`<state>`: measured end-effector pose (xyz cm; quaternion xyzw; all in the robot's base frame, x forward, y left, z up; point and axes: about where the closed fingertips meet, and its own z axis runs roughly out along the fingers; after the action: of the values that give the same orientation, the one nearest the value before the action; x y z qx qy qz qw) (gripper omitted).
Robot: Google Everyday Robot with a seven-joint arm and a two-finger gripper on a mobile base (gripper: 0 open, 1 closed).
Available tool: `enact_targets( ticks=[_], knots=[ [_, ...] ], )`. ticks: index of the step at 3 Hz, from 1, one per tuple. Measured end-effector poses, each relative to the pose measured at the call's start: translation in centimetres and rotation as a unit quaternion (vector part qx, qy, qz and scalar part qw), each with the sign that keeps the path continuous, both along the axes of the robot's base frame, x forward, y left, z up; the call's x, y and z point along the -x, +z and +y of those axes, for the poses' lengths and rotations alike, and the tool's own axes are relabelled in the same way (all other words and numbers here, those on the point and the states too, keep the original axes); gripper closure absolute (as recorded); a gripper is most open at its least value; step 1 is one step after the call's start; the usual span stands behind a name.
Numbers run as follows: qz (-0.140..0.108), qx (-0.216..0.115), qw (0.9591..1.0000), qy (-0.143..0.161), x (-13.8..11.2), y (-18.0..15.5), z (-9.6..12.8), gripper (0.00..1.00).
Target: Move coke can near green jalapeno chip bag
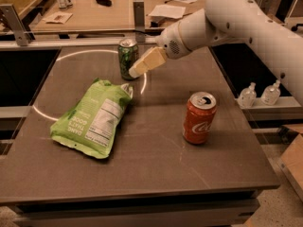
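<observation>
**End effector sits up and left of the can it must fetch**

The green jalapeno chip bag (pixel 94 119) lies flat at the left of the surface (pixel 156 174). The end effector (pixel 142 66) hovers just beside the dark green can (pixel 128 56). I cannot tell how far open it is. The coke can (pixel 199 118) stands upright and ungrasped, well apart to its lower right.
</observation>
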<state>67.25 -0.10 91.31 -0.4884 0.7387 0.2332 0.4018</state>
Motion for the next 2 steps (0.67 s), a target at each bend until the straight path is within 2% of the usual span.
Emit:
enact_targets(
  ticks=[2],
  knots=[
    [0.010, -0.001, 0.9998, 0.016, -2.3, -2.1, 2.8, 0.00]
  ],
)
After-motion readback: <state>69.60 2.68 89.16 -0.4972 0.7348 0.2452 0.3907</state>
